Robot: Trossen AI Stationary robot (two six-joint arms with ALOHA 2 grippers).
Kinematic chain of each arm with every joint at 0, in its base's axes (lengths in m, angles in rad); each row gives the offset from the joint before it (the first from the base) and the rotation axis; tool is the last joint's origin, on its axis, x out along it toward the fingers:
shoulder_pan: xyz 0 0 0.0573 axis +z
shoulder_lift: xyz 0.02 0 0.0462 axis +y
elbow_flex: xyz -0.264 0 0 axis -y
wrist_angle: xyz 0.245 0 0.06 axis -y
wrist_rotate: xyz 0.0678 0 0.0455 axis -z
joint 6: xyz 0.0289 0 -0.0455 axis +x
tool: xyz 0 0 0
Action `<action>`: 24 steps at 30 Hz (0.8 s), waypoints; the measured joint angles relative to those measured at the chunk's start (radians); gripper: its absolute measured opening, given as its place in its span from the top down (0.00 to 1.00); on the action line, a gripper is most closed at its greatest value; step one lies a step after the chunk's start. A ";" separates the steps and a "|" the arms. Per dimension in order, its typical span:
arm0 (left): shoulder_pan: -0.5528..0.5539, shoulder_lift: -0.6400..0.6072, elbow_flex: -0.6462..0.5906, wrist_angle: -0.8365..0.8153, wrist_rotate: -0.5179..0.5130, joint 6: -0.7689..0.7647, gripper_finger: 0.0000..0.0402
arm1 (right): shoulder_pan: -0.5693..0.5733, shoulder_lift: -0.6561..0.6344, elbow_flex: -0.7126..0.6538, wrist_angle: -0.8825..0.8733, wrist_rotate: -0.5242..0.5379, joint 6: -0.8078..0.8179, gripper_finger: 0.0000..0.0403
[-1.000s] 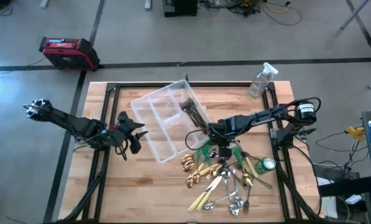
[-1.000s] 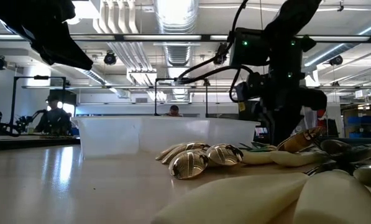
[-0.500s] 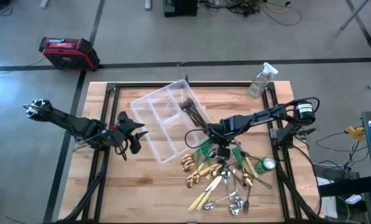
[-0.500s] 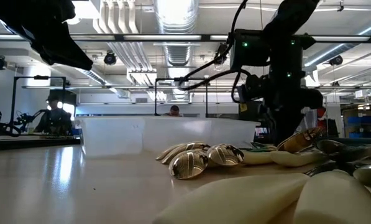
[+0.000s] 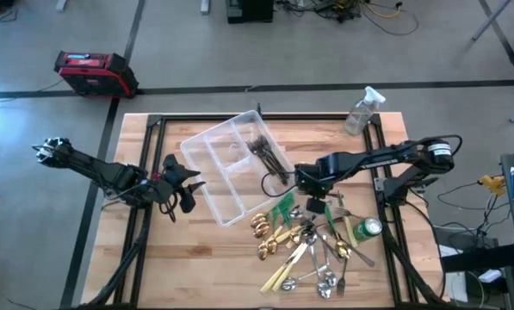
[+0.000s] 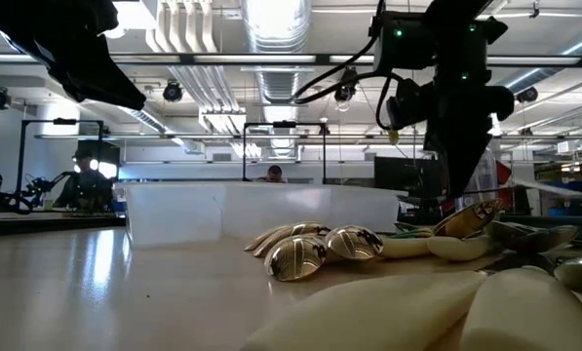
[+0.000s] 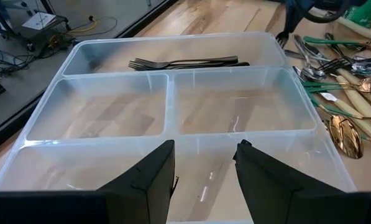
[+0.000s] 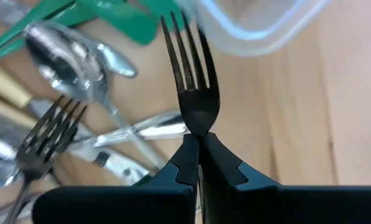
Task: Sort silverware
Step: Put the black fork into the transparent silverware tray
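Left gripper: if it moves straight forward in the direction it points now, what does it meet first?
Probably a divider of the clear plastic tray, directly ahead of the open left gripper. Beyond it lie empty compartments, then the dark forks. Depth is unclear.

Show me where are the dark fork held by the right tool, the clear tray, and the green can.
dark fork (image 8: 194,93), right wrist view, on the base of its tines.
clear tray (image 7: 171,107), left wrist view, on the middle divider wall.
green can (image 5: 370,227), high view, on its side.
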 joint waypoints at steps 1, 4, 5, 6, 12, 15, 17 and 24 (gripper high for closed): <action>0.000 0.000 0.000 0.000 0.000 0.000 0.61 | 0.000 -0.001 0.000 -0.011 -0.008 0.000 1.00; 0.000 0.000 0.000 0.000 0.000 0.003 0.61 | 0.000 0.005 0.000 -0.011 -0.029 -0.006 1.00; 0.000 0.000 0.000 0.001 0.000 0.003 0.61 | 0.000 0.011 0.000 -0.011 -0.034 -0.006 1.00; 0.000 0.000 0.000 0.001 0.000 0.003 0.61 | 0.000 0.020 0.000 -0.009 -0.038 -0.007 1.00; 0.000 0.000 0.000 0.000 0.000 0.003 0.61 | 0.000 0.071 -0.001 0.050 -0.120 -0.014 1.00; 0.000 0.000 0.000 0.000 0.000 0.004 0.61 | 0.000 0.075 0.005 0.108 -0.158 0.006 1.00; 0.000 0.000 0.000 -0.002 0.000 0.004 0.61 | 0.000 0.074 0.026 0.138 -0.180 0.023 1.00; 0.000 0.000 0.000 -0.009 0.000 0.004 0.61 | 0.017 0.073 0.080 0.059 -0.140 -0.043 1.00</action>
